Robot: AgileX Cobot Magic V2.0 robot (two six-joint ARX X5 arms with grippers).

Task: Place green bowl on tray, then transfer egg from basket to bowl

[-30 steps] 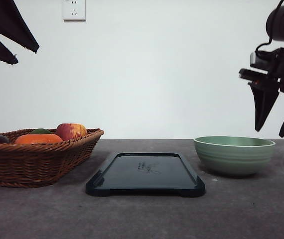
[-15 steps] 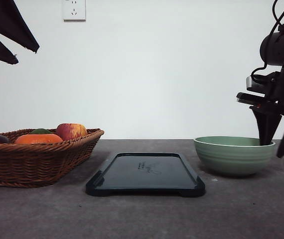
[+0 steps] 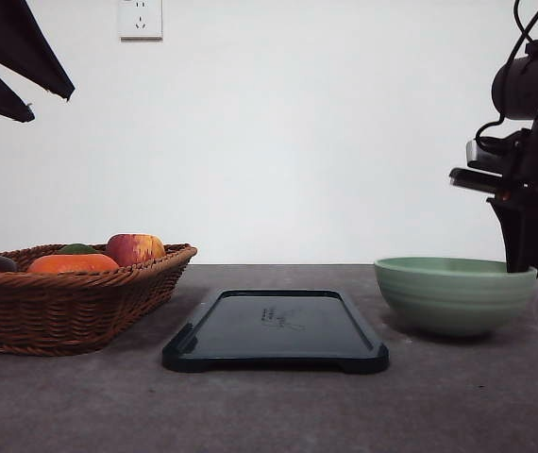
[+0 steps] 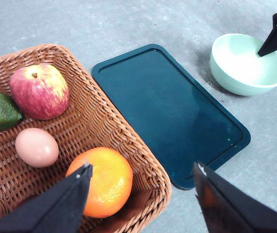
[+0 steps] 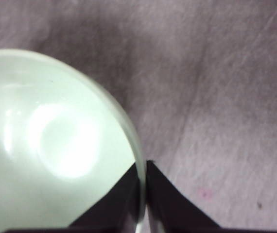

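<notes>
While right pincer [image 5: 142, 167] pinches green bowl [image 3: 455, 293] rim, tray [image 3: 276, 328] bare.

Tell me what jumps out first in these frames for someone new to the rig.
The right gripper pinching the rim of the green bowl, one finger inside and one outside, on the table right of the empty tray. Then the basket at left, holding an apple, an orange and the egg, with the left gripper open above it.

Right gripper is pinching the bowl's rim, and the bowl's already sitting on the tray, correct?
Not quite. The right gripper does pinch the green bowl by its rim, but the front view shows the bowl on the table beside the tray, not on it.
</notes>
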